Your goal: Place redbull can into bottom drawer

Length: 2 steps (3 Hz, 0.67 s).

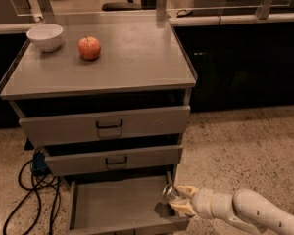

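**Desk:** Where is the gripper?

**Me:** I see the gripper [179,201] low at the cabinet's right front corner, over the right edge of the bottom drawer [112,204], which is pulled out. The arm comes in from the right.

**Desk:** And the jaws?

**Me:** Narrow, pinched on the redbull can [169,192]. Its shiny round end pokes out up and left of the fingers, and the rest is hidden between them. I cannot tell whether the can touches the drawer's side.

**Desk:** Anything else?

**Me:** The drawer's grey floor spreads left of the jaws. The 2 upper drawers [108,126] stack above them. Far up and left, on the cabinet top [137,58], sit an apple [89,48] and a white bowl [45,36]. Cables [34,190] lie well left.
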Motion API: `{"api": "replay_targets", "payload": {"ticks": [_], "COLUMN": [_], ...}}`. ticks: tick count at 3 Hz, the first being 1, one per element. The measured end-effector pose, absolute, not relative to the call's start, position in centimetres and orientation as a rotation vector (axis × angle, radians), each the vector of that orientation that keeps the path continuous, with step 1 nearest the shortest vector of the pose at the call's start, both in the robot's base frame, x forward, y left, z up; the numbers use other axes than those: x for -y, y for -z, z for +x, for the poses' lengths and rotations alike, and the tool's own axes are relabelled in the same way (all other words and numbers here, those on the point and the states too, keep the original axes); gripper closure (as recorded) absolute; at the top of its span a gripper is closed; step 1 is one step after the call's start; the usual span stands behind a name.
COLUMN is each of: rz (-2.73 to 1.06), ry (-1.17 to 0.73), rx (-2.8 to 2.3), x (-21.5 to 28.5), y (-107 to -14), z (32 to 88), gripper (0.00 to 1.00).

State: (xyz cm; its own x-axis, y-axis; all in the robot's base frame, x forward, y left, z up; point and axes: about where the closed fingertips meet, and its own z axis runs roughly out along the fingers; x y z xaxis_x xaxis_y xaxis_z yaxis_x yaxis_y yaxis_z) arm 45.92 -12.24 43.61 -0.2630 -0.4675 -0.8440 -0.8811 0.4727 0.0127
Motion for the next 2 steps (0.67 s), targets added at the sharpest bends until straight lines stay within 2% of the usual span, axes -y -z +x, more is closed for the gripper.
{"api": "replay_targets", "payload": {"ticks": [1,2], "rz": [-1.064,-1.024], "ry": [-0.599,-0.626], "rx": [-1.842,-1.761], "x": [14.3,13.1], "y": [-42.6,-40.1], "z": [47.8,50.7], "gripper": [1.0,1.0]}}
